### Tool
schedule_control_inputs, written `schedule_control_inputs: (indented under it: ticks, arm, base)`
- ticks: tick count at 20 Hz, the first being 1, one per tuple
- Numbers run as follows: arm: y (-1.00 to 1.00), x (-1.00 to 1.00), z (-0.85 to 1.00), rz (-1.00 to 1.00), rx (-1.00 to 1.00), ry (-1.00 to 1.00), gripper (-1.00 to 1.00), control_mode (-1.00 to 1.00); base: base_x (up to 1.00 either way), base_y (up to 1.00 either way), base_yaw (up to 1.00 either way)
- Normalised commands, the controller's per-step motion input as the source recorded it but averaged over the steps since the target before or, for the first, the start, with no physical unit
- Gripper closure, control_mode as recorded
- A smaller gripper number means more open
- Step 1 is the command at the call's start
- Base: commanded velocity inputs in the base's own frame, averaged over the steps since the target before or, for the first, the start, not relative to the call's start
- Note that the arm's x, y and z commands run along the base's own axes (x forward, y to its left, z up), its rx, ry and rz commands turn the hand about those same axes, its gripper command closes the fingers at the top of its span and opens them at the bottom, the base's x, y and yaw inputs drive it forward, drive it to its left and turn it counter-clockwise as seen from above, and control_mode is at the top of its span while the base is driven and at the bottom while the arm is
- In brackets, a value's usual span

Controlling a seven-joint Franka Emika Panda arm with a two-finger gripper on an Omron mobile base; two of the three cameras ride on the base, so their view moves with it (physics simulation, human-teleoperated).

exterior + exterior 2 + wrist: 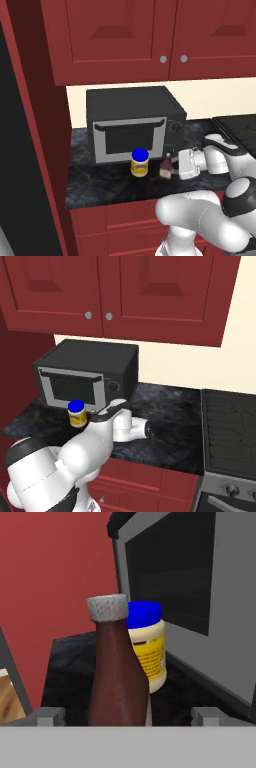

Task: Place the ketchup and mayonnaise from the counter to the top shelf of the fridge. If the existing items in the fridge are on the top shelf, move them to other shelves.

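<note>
Two condiments are found upright on the dark counter (100,187) before the microwave (131,125): the ketchup bottle (117,672) is framed between the spread, unclosed fingertips (46,716) of the gripper (127,717), ungripped, and the mayonnaise jar (147,644) is seen just beyond it.

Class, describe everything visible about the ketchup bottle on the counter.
The ketchup bottle is dark reddish-brown, glossy like plastic, with a narrowing neck and a ribbed grey-white cap. It stands upright on the dark marbled counter, in front of the microwave and right of the mayonnaise jar. The open gripper has a fingertip on each side; contact cannot be told.
</note>
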Motion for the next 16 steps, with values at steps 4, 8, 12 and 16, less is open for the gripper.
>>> schedule_control_inputs:
  ticks: [4, 8, 12, 16]
  arm:
    - [0.03, 0.00, -0.14, 0.00, 0.00, 0.00, -1.00, -1.00]
    - [0.16, 0.00, -0.06, 0.00, 0.00, 0.00, -1.00, -1.00]
    - [0.16, 0.02, -0.07, 0.00, 0.01, 0.00, 1.00, -1.00]
    - [0.00, 0.00, 0.00, 0.00, 0.01, 0.00, 1.00, -1.00]
  base:
    - [0.00, 0.00, 0.00]
    - [0.00, 0.00, 0.00]
    - [0.00, 0.00, 0.00]
    - [0.00, 0.00, 0.00]
